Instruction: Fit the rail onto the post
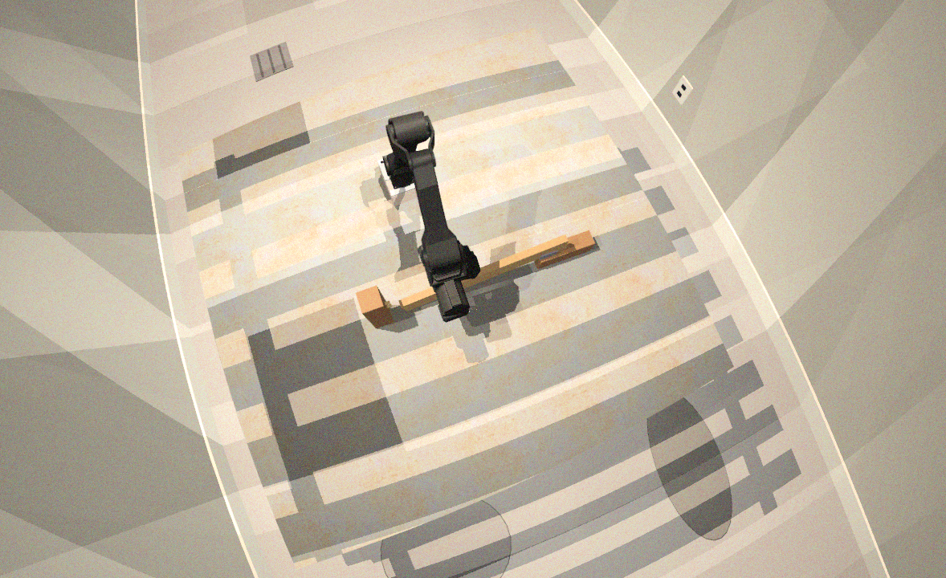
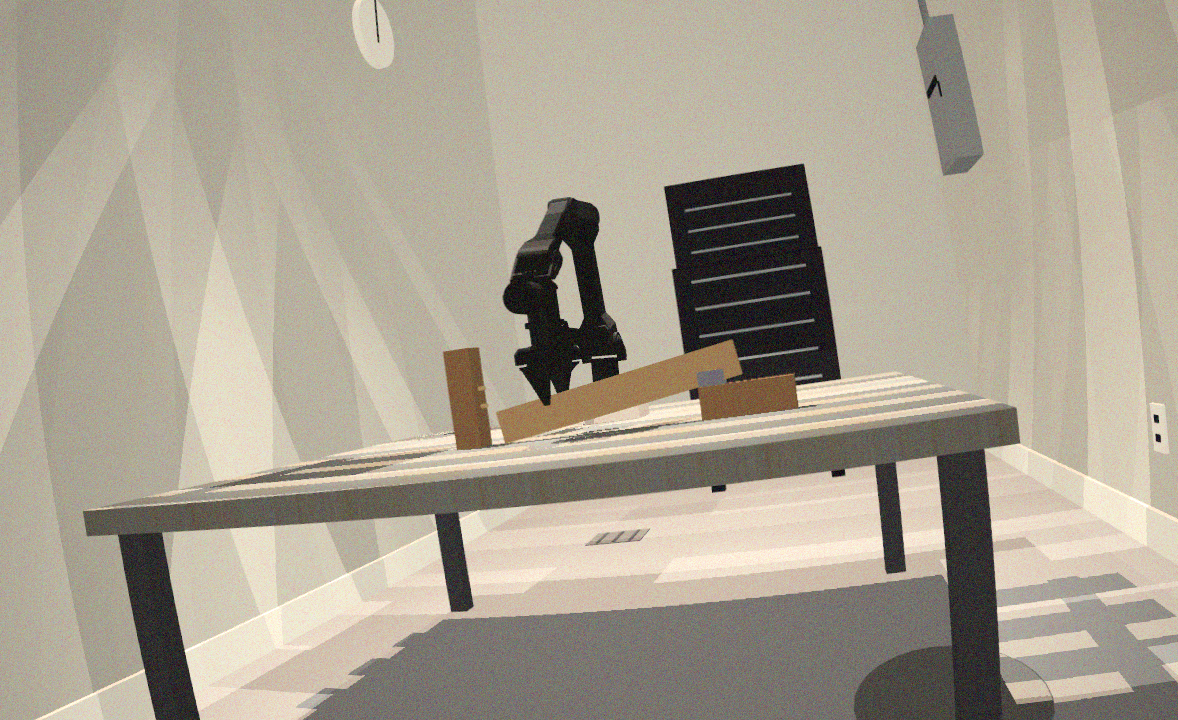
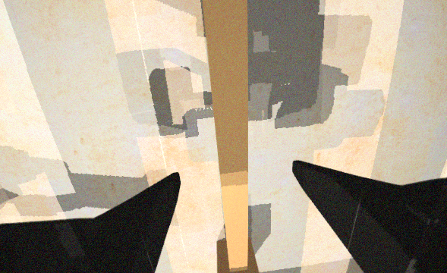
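The wooden rail (image 1: 530,253) (image 2: 638,380) (image 3: 228,95) slopes down from the grey bracket (image 2: 710,377) on the footboard block (image 1: 582,242) (image 2: 748,398) to the table. Its low end is just short of the upright post (image 1: 372,305) (image 2: 466,398), with a small gap. The upper peg (image 2: 482,388) and lower peg (image 2: 484,405) stick out of the post above that end. My gripper (image 2: 554,397) (image 3: 237,171) is open and empty, pointing down over the lower part of the rail, one finger on each side. In the top view the arm hides the fingers. The end holes are not visible.
The striped table (image 2: 575,497) carries all the parts. The arm's base (image 1: 401,172) stands behind the rail. A dark cabinet (image 2: 754,277) stands beyond the table. The post rises beside the gripper on the rail's low side.
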`<state>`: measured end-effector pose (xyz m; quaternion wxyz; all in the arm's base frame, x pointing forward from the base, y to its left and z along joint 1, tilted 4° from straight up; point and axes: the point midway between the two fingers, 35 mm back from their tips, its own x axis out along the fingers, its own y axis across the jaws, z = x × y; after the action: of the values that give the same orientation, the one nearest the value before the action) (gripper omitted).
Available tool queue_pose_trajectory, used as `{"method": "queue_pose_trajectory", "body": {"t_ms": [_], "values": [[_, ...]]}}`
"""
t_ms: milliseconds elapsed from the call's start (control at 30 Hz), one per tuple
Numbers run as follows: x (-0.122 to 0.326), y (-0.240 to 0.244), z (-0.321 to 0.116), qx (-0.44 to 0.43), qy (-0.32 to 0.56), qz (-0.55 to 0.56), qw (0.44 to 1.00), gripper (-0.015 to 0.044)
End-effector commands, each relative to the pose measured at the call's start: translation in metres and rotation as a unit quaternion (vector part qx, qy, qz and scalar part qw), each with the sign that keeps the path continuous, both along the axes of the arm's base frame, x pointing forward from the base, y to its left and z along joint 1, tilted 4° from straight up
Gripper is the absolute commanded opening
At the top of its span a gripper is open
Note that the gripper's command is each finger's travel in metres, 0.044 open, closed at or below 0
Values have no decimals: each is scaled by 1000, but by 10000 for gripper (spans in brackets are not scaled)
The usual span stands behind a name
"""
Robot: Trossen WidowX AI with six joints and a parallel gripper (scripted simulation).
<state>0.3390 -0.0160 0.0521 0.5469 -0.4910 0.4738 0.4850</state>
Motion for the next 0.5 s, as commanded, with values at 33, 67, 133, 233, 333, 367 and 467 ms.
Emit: {"method": "queue_pose_trajectory", "body": {"t_ms": [33,67,133,233,333,367,467], "values": [[-1,0,-10,-2,3,0,1000,440],[-1,0,-12,-2,3,0,1000,440],[-1,0,-15,-2,3,0,1000,440],[-1,1,-20,-2,3,0,1000,440],[-1,1,-25,-2,3,0,1000,440],[-1,1,-26,-2,3,0,1000,440],[-2,2,-31,-2,3,0,1000,440]]}}
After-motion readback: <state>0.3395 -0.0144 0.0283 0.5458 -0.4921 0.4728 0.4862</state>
